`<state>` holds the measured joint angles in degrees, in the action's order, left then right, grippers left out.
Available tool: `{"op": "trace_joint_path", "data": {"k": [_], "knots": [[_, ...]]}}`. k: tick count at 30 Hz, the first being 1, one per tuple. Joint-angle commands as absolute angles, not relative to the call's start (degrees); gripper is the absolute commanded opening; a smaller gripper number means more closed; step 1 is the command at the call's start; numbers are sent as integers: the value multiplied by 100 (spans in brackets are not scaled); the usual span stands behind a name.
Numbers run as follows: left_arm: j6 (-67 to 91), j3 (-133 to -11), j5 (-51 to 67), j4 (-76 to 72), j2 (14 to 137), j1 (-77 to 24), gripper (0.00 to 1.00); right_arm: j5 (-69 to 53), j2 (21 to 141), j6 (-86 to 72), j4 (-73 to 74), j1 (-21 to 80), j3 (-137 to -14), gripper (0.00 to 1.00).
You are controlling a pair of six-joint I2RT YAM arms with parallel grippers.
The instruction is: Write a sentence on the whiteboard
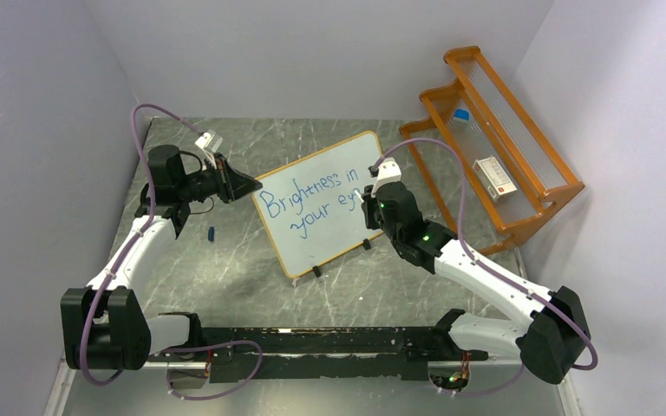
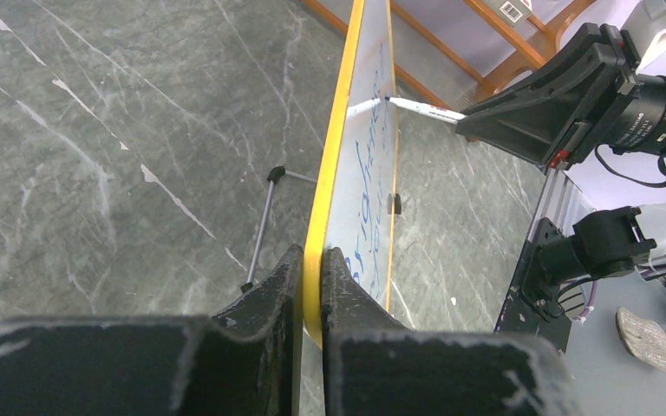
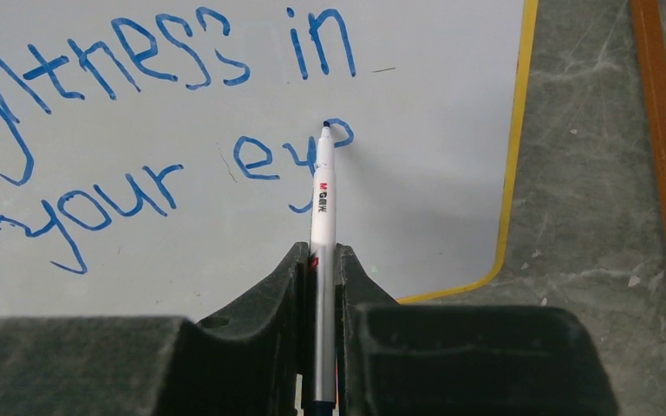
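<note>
left jaws: clamped on whiteboard (image 1: 329,238) edge | right jaws: pinching marker (image 3: 322,208), tip on it | wooden rack (image 1: 464,55) beside

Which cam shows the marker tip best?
Right wrist: the marker tip is close up, touching the whiteboard mid-letter. Left wrist shows the contact edge-on, from farther off. Top external: tip too small, by the right gripper.

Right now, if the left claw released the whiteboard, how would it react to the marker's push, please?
Against the marker, it would probably tip or skid: the whiteboard stands on small feet. It looks thin, likely light yet stiff. The left claw steadies it.
</note>
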<state>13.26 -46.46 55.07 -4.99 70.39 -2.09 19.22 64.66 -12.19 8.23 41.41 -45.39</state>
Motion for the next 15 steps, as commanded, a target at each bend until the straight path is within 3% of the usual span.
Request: {"op": "trace_joint_path", "data": {"k": [1, 15], "knots": [[906, -4447, 4966, 301, 7330, -343, 5, 1728, 6431, -1251, 949, 4117, -4578, 0], [902, -4447, 4960, 299, 7329, -343, 5, 1774, 6333, -1360, 1137, 4121, -4387, 0]]}}
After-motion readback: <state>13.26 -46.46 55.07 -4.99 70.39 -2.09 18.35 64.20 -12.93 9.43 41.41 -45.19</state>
